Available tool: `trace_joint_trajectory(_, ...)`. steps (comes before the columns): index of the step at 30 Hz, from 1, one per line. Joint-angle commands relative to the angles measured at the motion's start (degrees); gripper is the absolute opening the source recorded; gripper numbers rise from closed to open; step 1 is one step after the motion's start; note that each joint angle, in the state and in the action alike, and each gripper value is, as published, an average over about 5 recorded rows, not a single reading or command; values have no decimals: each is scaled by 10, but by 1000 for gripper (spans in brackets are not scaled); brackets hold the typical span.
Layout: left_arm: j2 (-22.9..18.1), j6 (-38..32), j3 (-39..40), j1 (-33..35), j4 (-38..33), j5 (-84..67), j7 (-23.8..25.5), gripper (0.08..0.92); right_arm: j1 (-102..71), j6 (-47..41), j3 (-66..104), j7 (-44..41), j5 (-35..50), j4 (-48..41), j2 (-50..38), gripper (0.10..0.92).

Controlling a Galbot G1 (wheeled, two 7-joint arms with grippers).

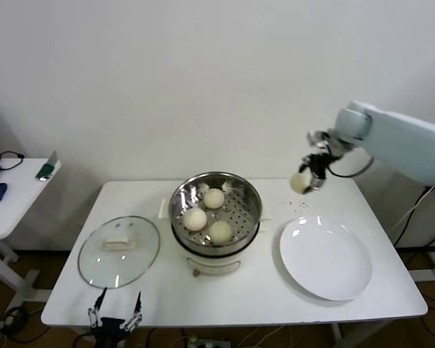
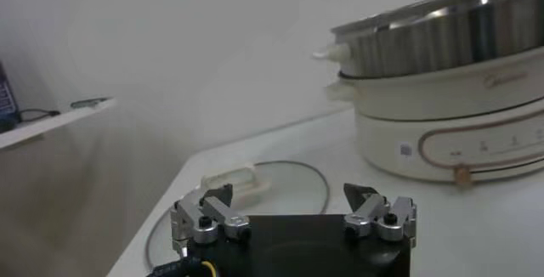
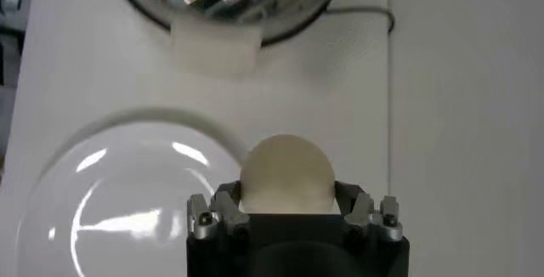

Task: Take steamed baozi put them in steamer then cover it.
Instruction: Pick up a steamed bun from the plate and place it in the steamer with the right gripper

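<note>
On the white table [image 1: 167,297], right gripper [image 1: 304,183] jaws clamp the fourth cream round bun [image 1: 299,183], which must go across into the shiny steel steamer [image 1: 252,194]; left gripper [image 1: 114,313] waits open-jawed.

Cream-white baozi [image 1: 299,183], shiny perforated steel steamer [image 1: 215,206], white plate [image 1: 325,258]

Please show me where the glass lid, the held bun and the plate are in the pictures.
Lid [image 1: 119,251]: head view, on the glass beside its handle.
Held bun [image 3: 286,174]: right wrist view, on its domed top, between the right pincer's fingers.
Plate [image 1: 326,259]: head view, on its bare middle.
</note>
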Motion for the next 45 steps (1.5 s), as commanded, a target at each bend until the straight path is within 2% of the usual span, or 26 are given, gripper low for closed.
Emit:
trace_joint_trajectory(1, 3, 9, 12, 3, -40, 3, 3, 823, 108, -43, -116, 27, 192, 17, 142, 712)
trace_joint_trajectory(10, 12, 6, 4, -2, -51, -8, 9, 823, 75, -63, -136, 59, 214, 35, 204, 716)
trace_joint_trajectory(31, 16, 6, -7, -23, -24, -14, 8, 823, -43, -63, -128, 79, 119, -7, 220, 722)
trace_joint_trajectory(39, 17, 7, -9, -22, -24, -18, 8, 823, -41, -66, -116, 86, 112, -4, 216, 814)
trace_joint_trajectory(45, 16, 7, -8, -22, -25, -17, 7, 823, -17, -63, -107, 80, 122, 24, 193, 822)
